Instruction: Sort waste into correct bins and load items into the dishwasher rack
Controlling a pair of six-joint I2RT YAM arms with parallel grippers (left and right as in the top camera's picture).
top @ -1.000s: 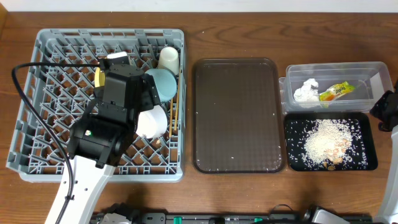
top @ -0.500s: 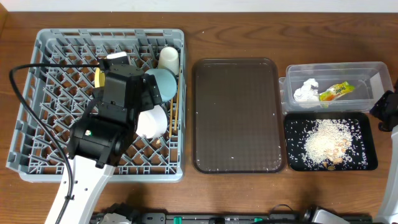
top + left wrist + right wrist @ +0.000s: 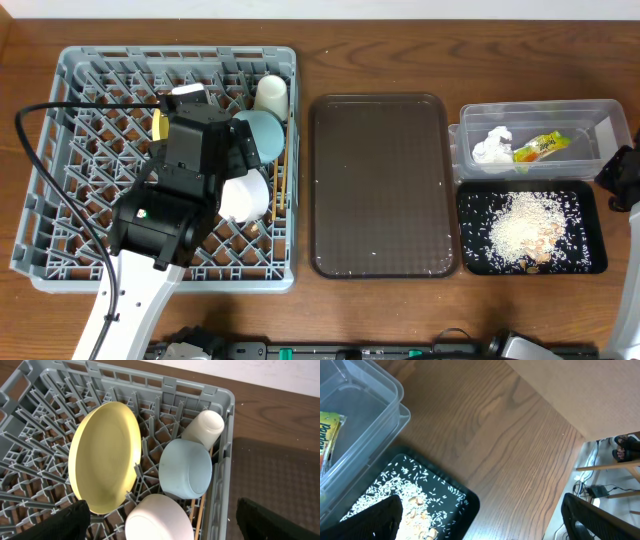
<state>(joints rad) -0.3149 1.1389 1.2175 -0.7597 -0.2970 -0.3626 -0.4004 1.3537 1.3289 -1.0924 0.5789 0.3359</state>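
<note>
left gripper (image 3: 172,522) hovers spread wide and empty over the rack (image 3: 220,395). yellow plate (image 3: 105,457), light blue bowl (image 3: 186,468), white cup (image 3: 205,427) and white bowl (image 3: 155,517) sit among its pegs. right gripper (image 3: 485,522) gapes empty by the black tray (image 3: 470,500) of rice (image 3: 415,505).

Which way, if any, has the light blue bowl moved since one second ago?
No. The light blue bowl keeps its place in the dishwasher rack, beside the white cup.
</note>
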